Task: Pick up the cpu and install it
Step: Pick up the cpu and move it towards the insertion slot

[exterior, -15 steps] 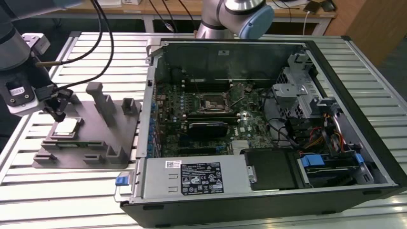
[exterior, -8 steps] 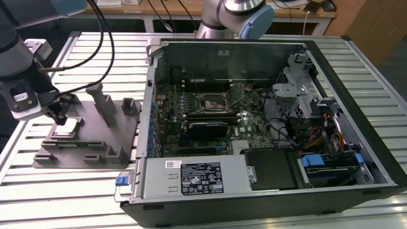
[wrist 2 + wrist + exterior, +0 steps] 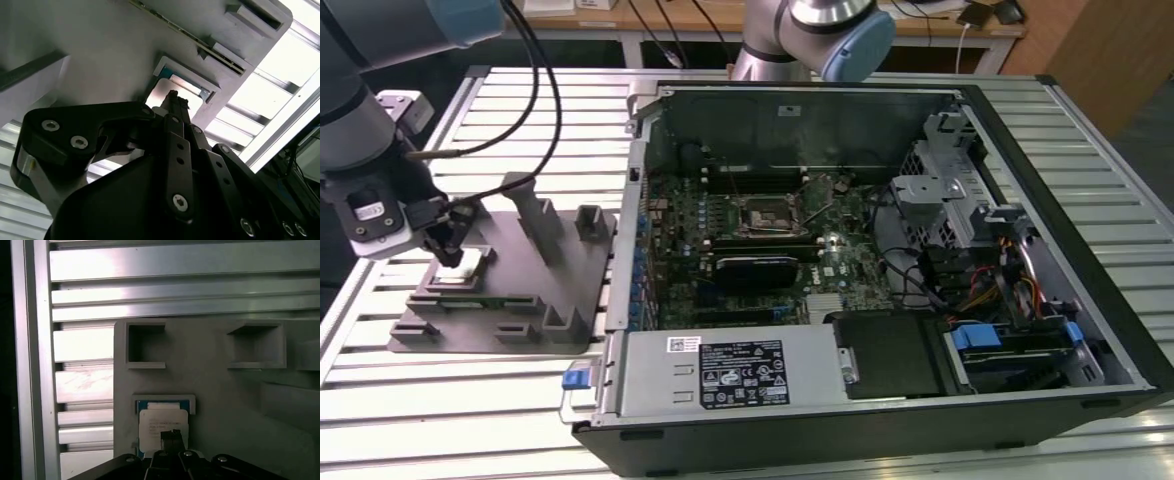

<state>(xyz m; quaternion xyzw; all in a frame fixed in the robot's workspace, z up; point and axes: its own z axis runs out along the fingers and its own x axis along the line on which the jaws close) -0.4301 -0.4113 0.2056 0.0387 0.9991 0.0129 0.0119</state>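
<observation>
Just under the claw [image 3: 171,435], pale silver square cpu [image 3: 156,420], perhaps blue-rimmed

Cpu [image 3: 163,422]: top is pale silver-grey metal with a soft satin sheen. Fixture block [image 3: 520,300]: grey plastic, matt and smooth. Table [image 3: 400,400]: slatted bare aluminium, brushed, with bright glare in both wrist views. Gripper [image 3: 172,100]: matt black links with bright steel screw heads. Computer case [image 3: 854,125]: dull grey sheet metal inside, matt black outer shell. Motherboard [image 3: 847,265]: dark green board, faintly glossy.
</observation>
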